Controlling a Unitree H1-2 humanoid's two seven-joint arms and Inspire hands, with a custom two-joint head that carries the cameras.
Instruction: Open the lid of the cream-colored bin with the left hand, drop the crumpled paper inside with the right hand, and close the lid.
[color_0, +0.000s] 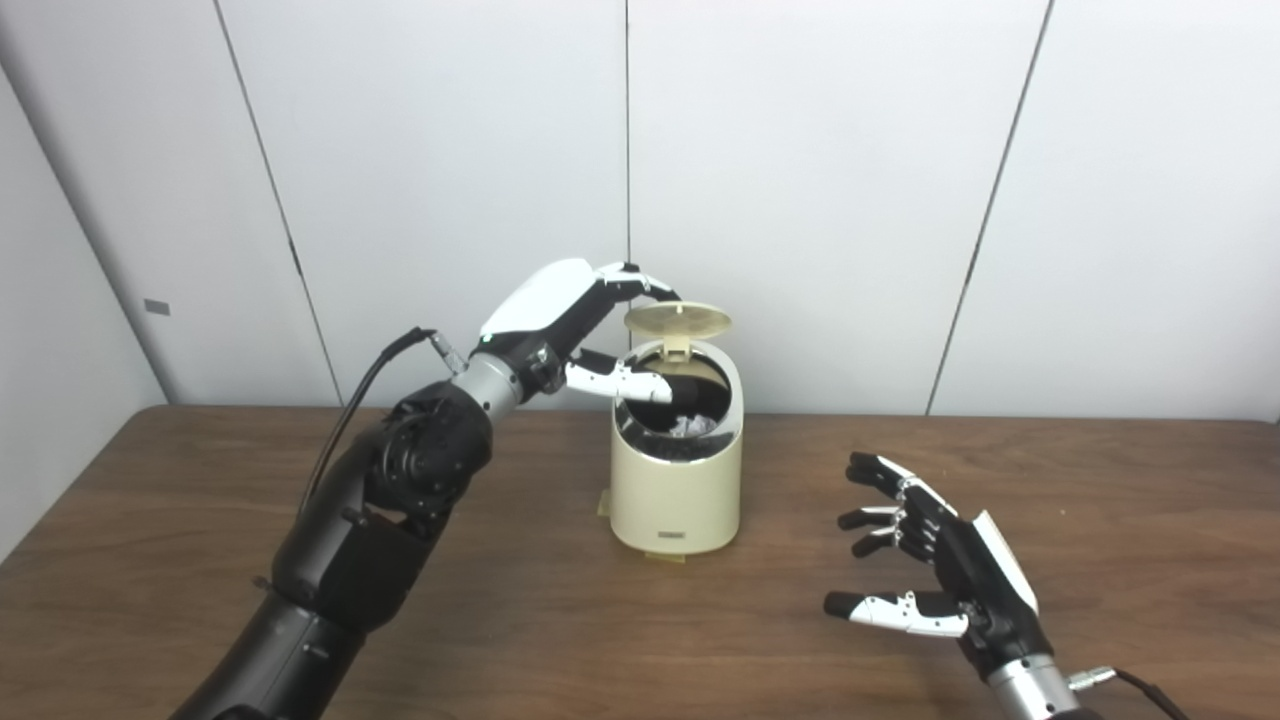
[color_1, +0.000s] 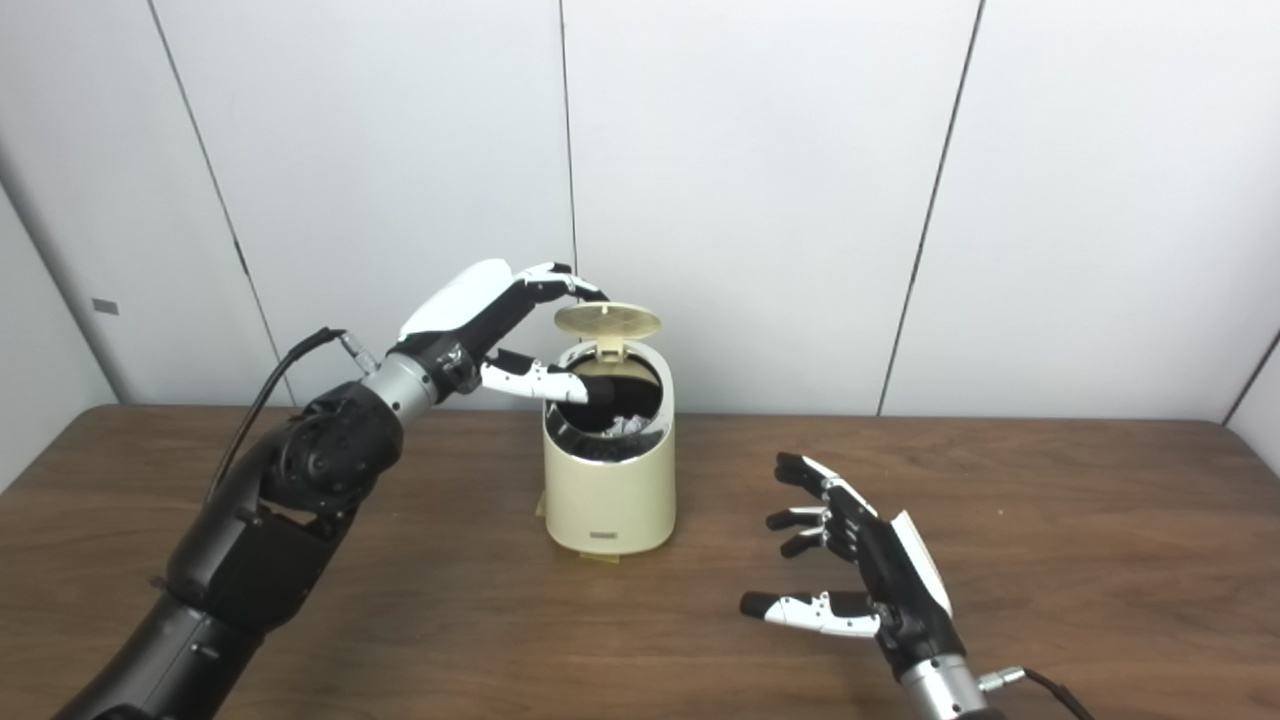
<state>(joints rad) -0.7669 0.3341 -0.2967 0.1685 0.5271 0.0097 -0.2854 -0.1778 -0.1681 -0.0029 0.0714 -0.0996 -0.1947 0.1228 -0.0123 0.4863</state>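
The cream-colored bin (color_0: 676, 490) stands upright on the wooden table, mid-picture. Its round lid (color_0: 678, 319) is raised on its rear hinge and sits nearly level above the opening. White crumpled paper (color_0: 692, 428) lies inside the bin. My left hand (color_0: 570, 320) is at the bin's top left: its fingers touch the lid's left edge from above and its thumb reaches across the rim into the opening. My right hand (color_0: 930, 560) is open and empty, fingers spread, low over the table to the right of the bin and apart from it.
The brown wooden table (color_0: 1100, 520) runs from wall to front edge. White wall panels stand close behind the bin. A black cable (color_0: 360, 390) loops off my left forearm. A small tan tab (color_0: 603, 503) sticks out at the bin's lower left.
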